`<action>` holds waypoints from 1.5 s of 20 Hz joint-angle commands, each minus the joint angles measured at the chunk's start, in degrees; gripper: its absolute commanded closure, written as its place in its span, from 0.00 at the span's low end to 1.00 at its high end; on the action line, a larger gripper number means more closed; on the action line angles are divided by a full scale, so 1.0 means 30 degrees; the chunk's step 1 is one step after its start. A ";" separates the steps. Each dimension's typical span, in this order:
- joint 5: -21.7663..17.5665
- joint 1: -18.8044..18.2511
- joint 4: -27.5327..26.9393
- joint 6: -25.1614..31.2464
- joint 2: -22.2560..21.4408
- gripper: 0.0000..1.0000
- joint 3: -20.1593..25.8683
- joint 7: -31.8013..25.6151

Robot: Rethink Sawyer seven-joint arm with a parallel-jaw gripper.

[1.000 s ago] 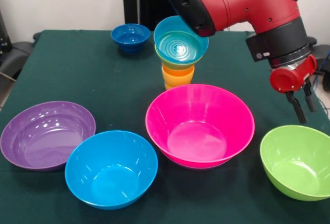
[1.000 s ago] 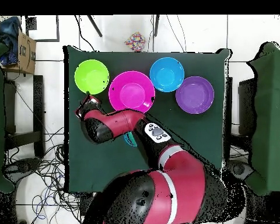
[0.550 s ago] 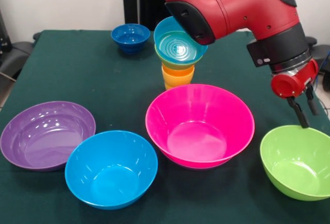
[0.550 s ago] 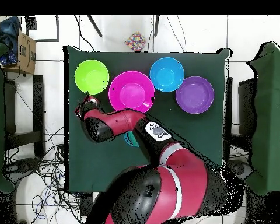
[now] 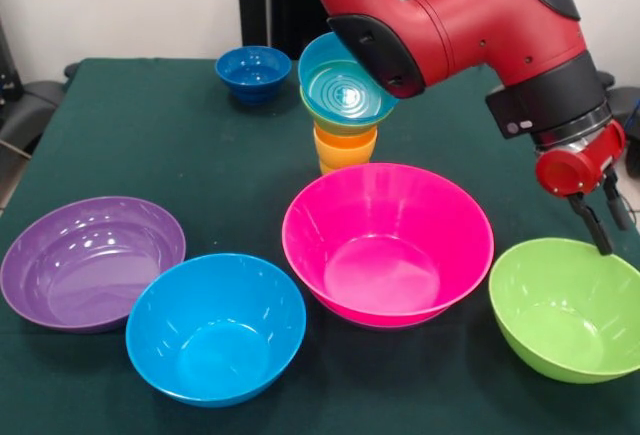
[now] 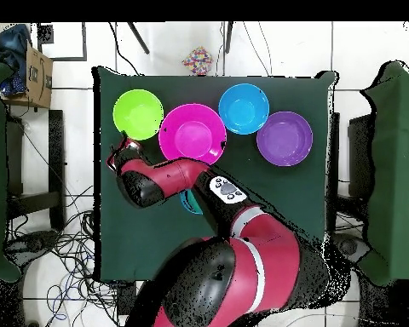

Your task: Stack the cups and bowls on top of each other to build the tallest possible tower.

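Observation:
The tower stands mid-table: orange cups [image 5: 345, 148] nested at the bottom, a small green bowl [image 5: 340, 121] on them and a light blue bowl [image 5: 347, 85] on top. In the overhead view the arm hides most of it. My gripper [image 5: 614, 238] is open at the right, its lower finger [image 5: 598, 232] touching the far rim of the large green bowl [image 5: 568, 311]. From above, the gripper [image 6: 128, 145] sits at the edge of that green bowl [image 6: 138, 114]. Nothing is held.
A large pink bowl [image 5: 388, 241] sits in front of the tower, with a large blue bowl [image 5: 215, 326] and a purple bowl [image 5: 90, 260] to its left. A small dark blue bowl [image 5: 252, 71] stands at the back. The green bowl is near the table's right edge.
The gripper moved down and right to the green bowl's far rim. The green bowl has shifted a little toward the pink bowl. The tower has not moved.

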 commanded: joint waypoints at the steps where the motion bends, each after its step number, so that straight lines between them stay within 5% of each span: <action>1: -0.1711 -0.0075 -0.1669 -0.0671 0.0497 0.00 -0.0005 0.2222; 7: -0.1878 -0.0888 -0.1602 -0.0753 0.0285 0.00 0.1154 0.2678; 14: -0.0360 -0.0878 -0.1500 -0.0180 -0.0797 0.00 0.1415 0.3300; 30: 0.0313 0.1829 -0.3507 -0.3272 -0.0139 0.00 -0.3650 0.2872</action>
